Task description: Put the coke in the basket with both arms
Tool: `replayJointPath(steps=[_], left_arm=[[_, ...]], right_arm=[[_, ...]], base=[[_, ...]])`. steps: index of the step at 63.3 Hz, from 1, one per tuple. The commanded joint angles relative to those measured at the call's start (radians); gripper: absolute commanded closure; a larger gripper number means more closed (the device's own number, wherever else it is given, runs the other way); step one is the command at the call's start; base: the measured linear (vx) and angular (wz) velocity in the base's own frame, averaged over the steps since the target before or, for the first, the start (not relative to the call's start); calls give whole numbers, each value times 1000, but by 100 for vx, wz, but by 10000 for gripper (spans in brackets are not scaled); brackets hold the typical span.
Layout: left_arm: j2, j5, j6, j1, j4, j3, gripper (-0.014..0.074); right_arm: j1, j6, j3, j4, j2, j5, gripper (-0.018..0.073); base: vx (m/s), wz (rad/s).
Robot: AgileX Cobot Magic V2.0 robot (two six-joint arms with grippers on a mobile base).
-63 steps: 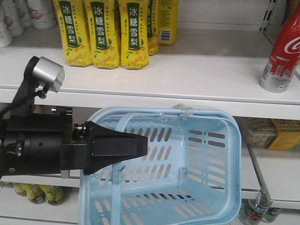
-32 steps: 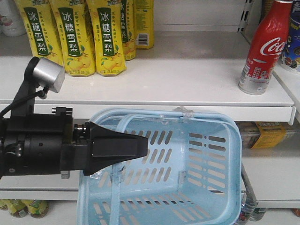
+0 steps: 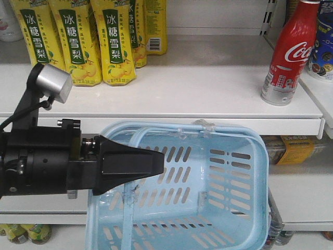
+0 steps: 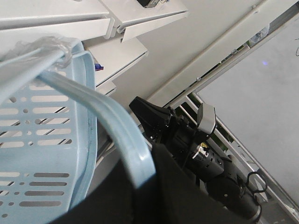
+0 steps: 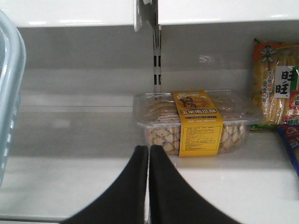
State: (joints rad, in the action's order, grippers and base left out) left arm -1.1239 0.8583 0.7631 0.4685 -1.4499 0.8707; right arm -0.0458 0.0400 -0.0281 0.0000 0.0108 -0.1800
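The coke (image 3: 285, 52), a red bottle with a white script logo and red cap, stands upright at the right end of the white upper shelf (image 3: 197, 88). Below it hangs the pale blue slotted basket (image 3: 229, 172), tilted, its hollow facing me. My left gripper (image 3: 162, 160) is shut on the basket's thin handle (image 4: 117, 130); the left wrist view shows the handle running into the jaws (image 4: 149, 156). My right gripper (image 5: 148, 148) is shut on nothing, right of the basket's rim (image 5: 11, 93), pointing at a lower shelf. It also shows in the left wrist view (image 4: 138, 105).
Tall yellow pear-drink bottles (image 3: 78, 41) stand at the left of the upper shelf. A blue pack (image 3: 322, 49) sits just right of the coke. On the lower shelf lie a clear biscuit box with a yellow label (image 5: 196, 123) and snack bags (image 5: 275, 84).
The shelf has slid left in the front view: the coke has come fully into view from the right edge. The left arm and basket keep their place in the frame.
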Motion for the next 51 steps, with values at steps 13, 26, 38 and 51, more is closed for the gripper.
replayJointPath(steps=[13, 26, 38, 51], left_arm=[[24, 8, 11, 3, -87, 25, 603], [24, 8, 11, 3, -87, 25, 603], [24, 8, 11, 3, -87, 25, 603], [24, 8, 11, 3, -87, 25, 603]], right_arm=[[3, -8, -11, -7, 17, 75, 564], [3, -8, -11, -7, 17, 104, 564], [3, 104, -11, 181, 17, 310, 564], [3, 104, -11, 336, 17, 437, 564]], base=[[0, 0], [0, 0], [0, 0], [0, 0]])
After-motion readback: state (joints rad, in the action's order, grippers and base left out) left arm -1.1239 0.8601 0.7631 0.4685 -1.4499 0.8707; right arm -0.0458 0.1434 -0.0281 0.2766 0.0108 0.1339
